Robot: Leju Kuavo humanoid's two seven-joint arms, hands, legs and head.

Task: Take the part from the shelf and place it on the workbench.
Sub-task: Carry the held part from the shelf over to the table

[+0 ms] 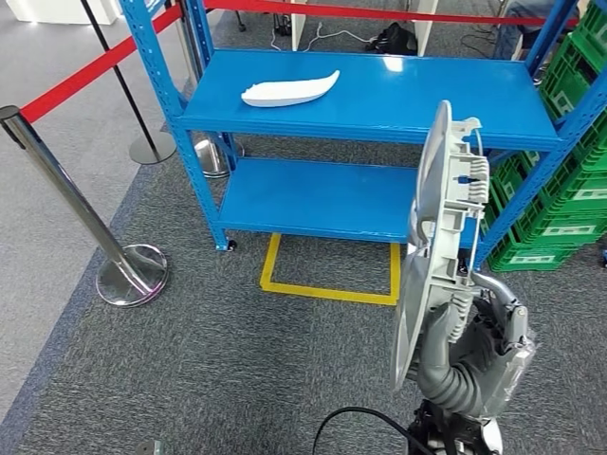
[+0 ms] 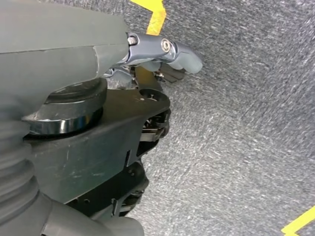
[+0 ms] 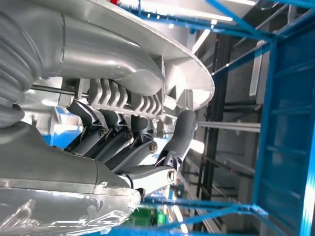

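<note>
Right hand [image 1: 458, 355] grips the grey part [image 1: 436, 237] upright, fingers [image 3: 122, 140] wrapped behind its ribs for carrying; left hand [image 2: 111, 123] hangs over carpet, finger state unclear

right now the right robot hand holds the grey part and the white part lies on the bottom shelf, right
Not quite. The right robot hand does hold the grey part, but the head view shows the white part lying on the upper shelf, not the bottom one.

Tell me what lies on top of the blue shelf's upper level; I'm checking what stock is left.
One white curved part lies on the blue shelf. The grey part held up by the right hand hides a bit of that level's right side.
</note>
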